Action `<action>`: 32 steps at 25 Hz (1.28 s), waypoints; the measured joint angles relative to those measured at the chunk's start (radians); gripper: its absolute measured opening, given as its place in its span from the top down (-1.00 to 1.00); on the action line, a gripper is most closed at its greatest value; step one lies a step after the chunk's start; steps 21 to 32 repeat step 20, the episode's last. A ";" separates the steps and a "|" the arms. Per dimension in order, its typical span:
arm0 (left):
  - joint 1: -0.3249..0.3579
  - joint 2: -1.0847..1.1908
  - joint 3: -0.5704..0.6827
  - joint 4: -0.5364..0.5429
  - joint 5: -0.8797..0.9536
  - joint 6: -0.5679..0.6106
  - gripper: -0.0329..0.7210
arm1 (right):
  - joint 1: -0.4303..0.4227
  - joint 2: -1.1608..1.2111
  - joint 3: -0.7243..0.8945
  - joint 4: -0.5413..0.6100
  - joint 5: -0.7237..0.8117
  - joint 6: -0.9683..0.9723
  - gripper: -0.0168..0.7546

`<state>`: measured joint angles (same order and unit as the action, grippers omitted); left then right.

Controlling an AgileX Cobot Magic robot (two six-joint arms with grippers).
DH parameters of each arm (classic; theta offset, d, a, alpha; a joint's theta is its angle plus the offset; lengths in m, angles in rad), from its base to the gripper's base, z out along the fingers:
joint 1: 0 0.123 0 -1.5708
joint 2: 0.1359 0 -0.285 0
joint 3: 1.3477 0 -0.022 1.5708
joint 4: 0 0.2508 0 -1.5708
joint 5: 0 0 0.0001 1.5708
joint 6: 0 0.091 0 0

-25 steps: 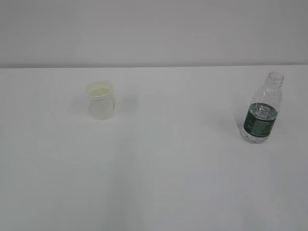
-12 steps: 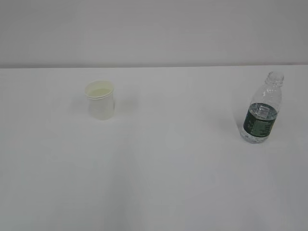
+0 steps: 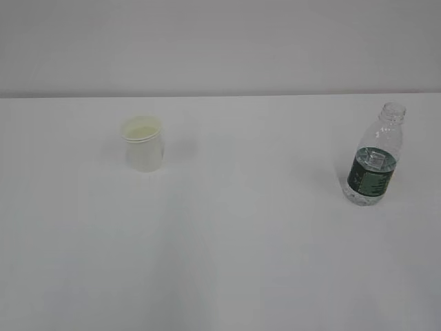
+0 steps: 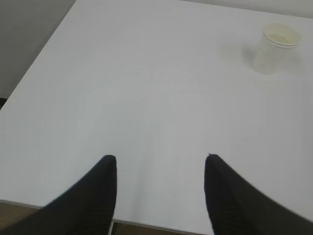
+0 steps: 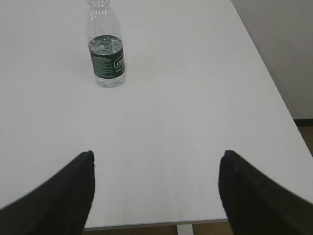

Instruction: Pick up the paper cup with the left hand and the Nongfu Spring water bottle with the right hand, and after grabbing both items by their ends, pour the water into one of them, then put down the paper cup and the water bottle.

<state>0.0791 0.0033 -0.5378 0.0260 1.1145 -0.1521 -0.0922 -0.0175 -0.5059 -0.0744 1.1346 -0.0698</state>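
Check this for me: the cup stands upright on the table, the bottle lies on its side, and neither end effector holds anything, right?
One thing is off: the bottle stands upright, not on its side, as the exterior view shows. The cup does stand upright on the table, and neither the left end effector nor the right end effector holds anything.

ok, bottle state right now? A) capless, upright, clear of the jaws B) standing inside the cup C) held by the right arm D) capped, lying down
A: the Nongfu Spring water bottle stands upright on the table with a bare threaded neck, and the right hand sits well short of it, jaws spread wide.
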 joint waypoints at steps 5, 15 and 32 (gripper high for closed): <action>0.003 0.000 0.000 0.000 0.000 0.000 -0.12 | -0.001 0.000 0.000 0.000 0.000 0.000 -0.57; 0.005 0.000 0.000 -0.002 0.000 0.000 -0.06 | -0.001 0.000 0.000 0.000 0.000 0.000 -0.56; 0.005 0.000 0.000 -0.004 0.000 0.000 0.00 | -0.001 0.000 0.000 0.000 0.000 0.000 -0.56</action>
